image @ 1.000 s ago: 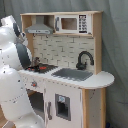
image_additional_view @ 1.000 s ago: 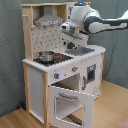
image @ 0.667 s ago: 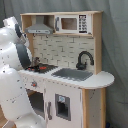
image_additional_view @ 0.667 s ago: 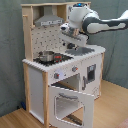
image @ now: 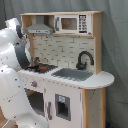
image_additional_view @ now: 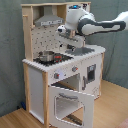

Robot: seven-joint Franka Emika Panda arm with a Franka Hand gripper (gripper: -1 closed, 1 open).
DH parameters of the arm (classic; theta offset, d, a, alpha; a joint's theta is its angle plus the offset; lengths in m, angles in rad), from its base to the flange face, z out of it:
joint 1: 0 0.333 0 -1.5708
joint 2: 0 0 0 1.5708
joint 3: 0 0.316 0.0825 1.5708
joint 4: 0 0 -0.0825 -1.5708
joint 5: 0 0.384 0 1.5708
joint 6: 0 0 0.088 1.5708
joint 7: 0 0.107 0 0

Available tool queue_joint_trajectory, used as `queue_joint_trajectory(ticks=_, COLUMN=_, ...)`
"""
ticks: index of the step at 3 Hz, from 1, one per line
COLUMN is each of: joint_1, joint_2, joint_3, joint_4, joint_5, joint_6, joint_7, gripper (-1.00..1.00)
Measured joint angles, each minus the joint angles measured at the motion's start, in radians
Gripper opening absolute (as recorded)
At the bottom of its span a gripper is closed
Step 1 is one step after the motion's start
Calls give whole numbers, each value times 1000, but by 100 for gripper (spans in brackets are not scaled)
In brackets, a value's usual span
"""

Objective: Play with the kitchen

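Ease gripper (image_additional_view: 64,34), fingers' state unclear, from frame centre down toward pot (image_additional_view: 46,56) on kitchen (image_additional_view: 35,80), avoiding hood (image_additional_view: 47,20).

No readable text anywhere. The kitchen (image: 65,75) carries a microwave panel (image: 82,23) with a grid of small dark marks like buttons in the first exterior view, none legible. No brand or label on the hood (image_additional_view: 49,21) or the oven door (image_additional_view: 70,102) in the second exterior view. Nothing legible on the arm (image_additional_view: 100,25).
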Motion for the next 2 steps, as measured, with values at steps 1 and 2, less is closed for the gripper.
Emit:
queue_joint_trajectory(ticks=1, joint_1=-71, joint_2=-39, joint_3=50, joint_4=45, joint_5=29, joint_6=-10, joint_7=-31, gripper=100)
queue_joint_trajectory(ticks=2, joint_1=-147, joint_2=-87, joint_3=101, joint_4=107, joint_5=61, joint_6=-28, joint_7=-61, gripper=100)
